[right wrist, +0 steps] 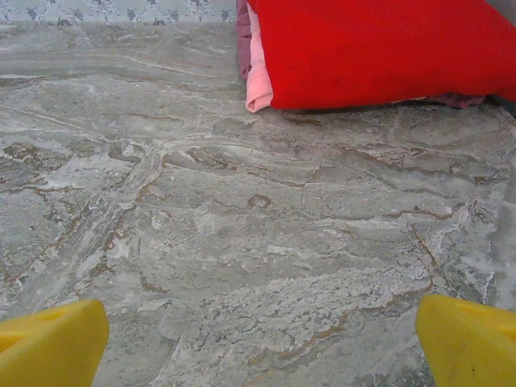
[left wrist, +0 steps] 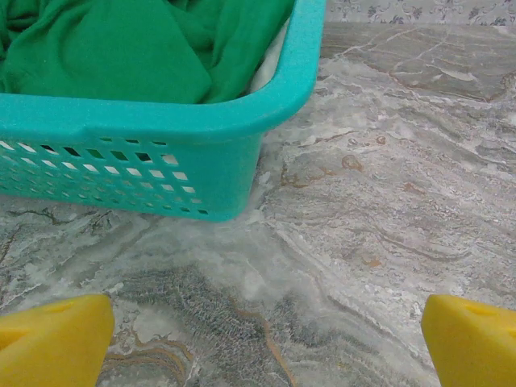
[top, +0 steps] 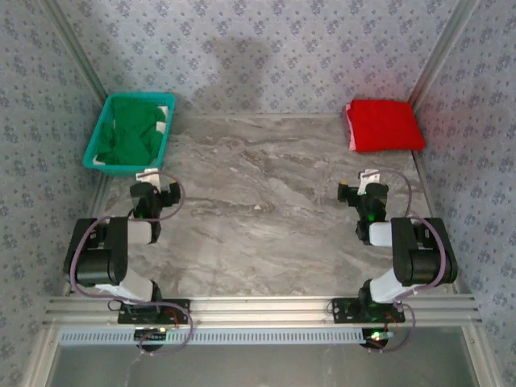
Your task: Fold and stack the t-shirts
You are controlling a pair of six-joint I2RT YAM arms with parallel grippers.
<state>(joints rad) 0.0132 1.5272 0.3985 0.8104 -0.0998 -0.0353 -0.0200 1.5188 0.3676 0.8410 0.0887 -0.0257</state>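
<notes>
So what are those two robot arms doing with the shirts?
Nothing is held right now. The left gripper and right gripper are both open, above the table. The green t-shirt lies crumpled in the teal basket at the far left, just ahead of the left gripper. The red t-shirt lies folded at the far right, with something pink under it.

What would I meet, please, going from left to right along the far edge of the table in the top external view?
Teal basket holding the green t-shirt → bare stretch of marble table → folded red t-shirt.
</notes>
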